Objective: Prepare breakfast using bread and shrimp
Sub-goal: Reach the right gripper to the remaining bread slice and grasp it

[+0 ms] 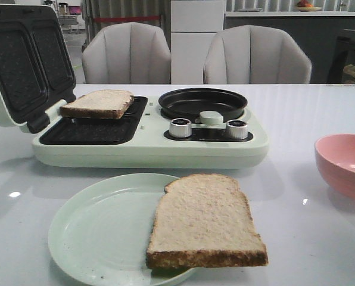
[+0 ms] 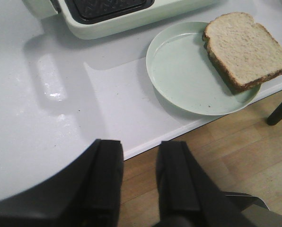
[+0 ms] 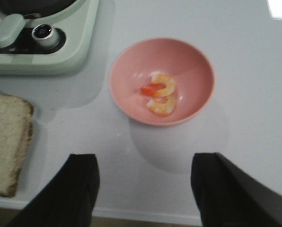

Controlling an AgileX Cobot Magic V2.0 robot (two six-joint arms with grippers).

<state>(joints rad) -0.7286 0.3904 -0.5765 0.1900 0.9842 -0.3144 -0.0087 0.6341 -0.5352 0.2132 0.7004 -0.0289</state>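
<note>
Pink bowl (image 3: 161, 81) mid-frame holding shrimp (image 3: 160, 93); bread (image 1: 206, 221) overhanging plate (image 1: 100, 232) (may slide off if nudged). Right pincer (image 3: 145, 189) open, left pincer (image 2: 140, 177) parted, both empty.

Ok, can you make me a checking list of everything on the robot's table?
Surface: white table, glossy, bare around the things.
Job's things: one bread slice on the open sandwich maker; second slice overhanging the green plate; shrimp in the pink bowl.
Clutter: nothing seen.
Grippers: left gripper and right gripper open, empty, at the table's near edge.
Cables: nothing seen.
Surroundings: two chairs behind.
</note>
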